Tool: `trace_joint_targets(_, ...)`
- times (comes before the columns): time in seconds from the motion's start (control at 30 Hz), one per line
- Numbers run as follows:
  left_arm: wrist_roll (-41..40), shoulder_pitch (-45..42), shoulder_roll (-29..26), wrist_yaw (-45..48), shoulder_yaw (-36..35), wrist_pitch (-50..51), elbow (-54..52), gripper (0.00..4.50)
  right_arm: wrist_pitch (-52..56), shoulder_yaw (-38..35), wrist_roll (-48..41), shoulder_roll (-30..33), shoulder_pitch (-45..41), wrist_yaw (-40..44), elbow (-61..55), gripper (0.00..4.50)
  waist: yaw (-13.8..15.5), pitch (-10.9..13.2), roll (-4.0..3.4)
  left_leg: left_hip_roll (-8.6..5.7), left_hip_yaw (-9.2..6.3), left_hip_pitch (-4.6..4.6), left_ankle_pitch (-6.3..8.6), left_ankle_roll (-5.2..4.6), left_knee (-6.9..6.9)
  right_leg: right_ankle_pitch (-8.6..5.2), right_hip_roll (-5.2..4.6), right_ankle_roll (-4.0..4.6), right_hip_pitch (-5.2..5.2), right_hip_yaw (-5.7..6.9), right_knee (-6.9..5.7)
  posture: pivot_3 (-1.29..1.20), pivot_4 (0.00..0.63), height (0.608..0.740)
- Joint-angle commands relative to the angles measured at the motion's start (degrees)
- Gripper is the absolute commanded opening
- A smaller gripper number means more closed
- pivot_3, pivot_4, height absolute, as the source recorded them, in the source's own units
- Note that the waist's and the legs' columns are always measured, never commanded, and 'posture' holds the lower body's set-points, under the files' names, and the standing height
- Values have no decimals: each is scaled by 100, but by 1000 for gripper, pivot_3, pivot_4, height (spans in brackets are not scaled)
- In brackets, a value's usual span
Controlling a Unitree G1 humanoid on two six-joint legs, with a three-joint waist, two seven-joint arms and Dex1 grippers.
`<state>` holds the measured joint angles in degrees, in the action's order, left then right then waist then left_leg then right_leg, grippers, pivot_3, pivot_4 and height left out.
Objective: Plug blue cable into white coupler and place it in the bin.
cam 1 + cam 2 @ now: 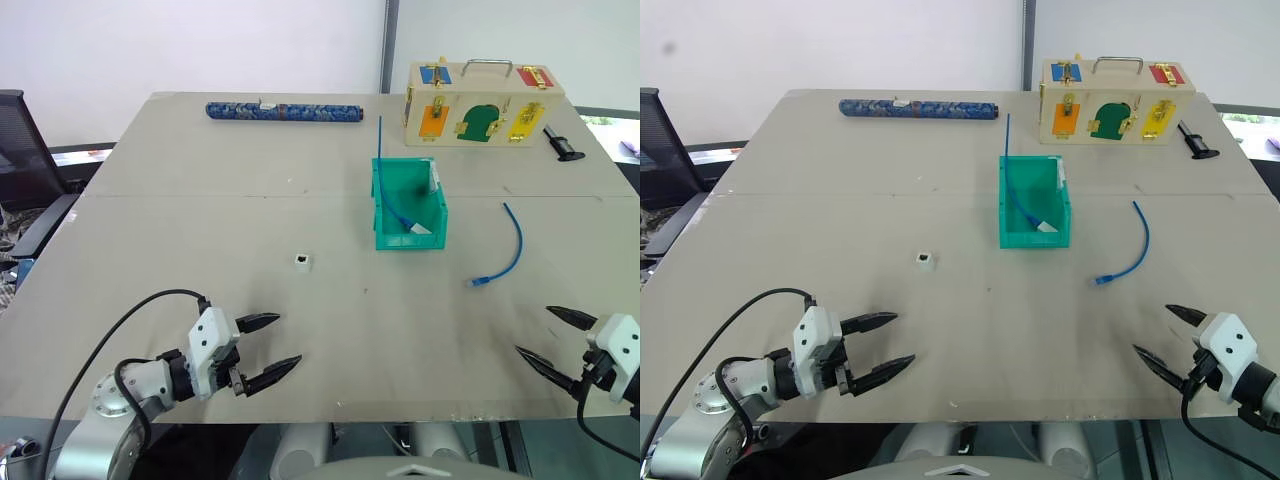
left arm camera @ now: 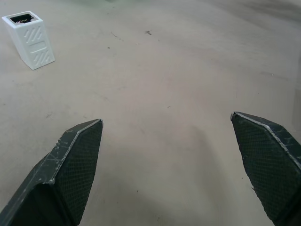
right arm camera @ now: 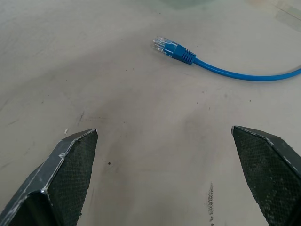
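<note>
At the lower left of the frame, the left claw (image 1: 268,349) has two black, tapering, pointed fingers on a white boxy housing, behind which sits a black wrist section and a silver-grey rounded arm joint. A black cable loops from the housing back over the arm. At the lower right, the right claw (image 1: 551,339) matches it: black pointed fingers (image 3: 70,174) with a fine cross-hatched texture inside, scuffed pale along the edges.
</note>
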<state>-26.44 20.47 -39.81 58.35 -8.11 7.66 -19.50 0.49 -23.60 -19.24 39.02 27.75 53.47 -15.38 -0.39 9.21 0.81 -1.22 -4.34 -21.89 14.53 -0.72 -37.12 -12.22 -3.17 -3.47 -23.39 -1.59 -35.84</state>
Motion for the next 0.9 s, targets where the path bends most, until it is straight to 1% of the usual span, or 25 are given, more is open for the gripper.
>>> trace_joint_targets(0.03,-132,-36,34,168,-6,-126,-46,4464,-154,-142,-130,15,-199,-16,-36,4500,-1,0,0,0,0,0,0,0,0,0,0,0,0,0,0,0,150,738)
trace_joint_targets(0.13,-330,-228,140,251,138,-40,-199,4464,142,68,-225,116,-615,-107,-250,4500,-25,1,-2,1,1,3,0,0,-1,1,0,-1,0,-7,0,0,150,738)
trace_joint_targets(0.2,-329,-305,166,294,185,-91,-292,4464,318,194,72,328,-776,-182,-373,4500,-19,1,-2,1,0,4,0,0,-8,2,1,-1,1,-8,-2,0,150,738)
trace_joint_targets(0.3,-141,-423,183,256,331,-182,-414,4464,662,431,324,624,-1252,-344,-491,4500,-10,0,1,0,4,1,0,0,-5,1,4,0,1,1,-2,0,150,738)
trace_joint_targets(0.37,-164,-540,259,274,400,-255,-457,4464,806,697,448,913,-1628,-171,-411,4500,-11,4,-6,-2,6,2,0,0,-4,2,3,2,1,0,-2,0,150,738)
trace_joint_targets(0.5,-479,-747,82,519,479,-1,-701,4464,723,1425,730,1485,-2555,442,124,4500,-15,7,-1,-5,14,1,0,0,-6,6,2,7,1,0,-1,0,150,738)
trace_joint_targets(0.57,-500,-855,9,603,527,21,-798,4500,693,1899,878,1602,-3261,754,541,4000,-21,9,-1,-4,15,0,0,-1,-5,9,3,13,1,4,-1,0,150,738)
trace_joint_targets(0.63,-537,-927,-52,611,563,125,-903,4500,683,2273,1001,1621,-3806,1004,828,3347,-24,11,-1,-5,20,0,0,-1,-5,12,3,17,1,3,-1,0,150,738)
trace_joint_targets(0.77,-588,-1011,-113,550,589,257,-1078,4500,534,2948,1336,1649,-4548,1572,1343,3347,-28,17,-2,-6,18,-2,0,-1,-5,16,3,23,0,3,0,0,150,738)
trace_joint_targets(0.9,-588,-1012,-119,462,637,380,-1225,4500,40,3499,1825,1506,-5216,1793,2212,3347,-27,20,-3,-8,18,-5,0,-1,-7,17,1,24,0,4,2,0,150,738)
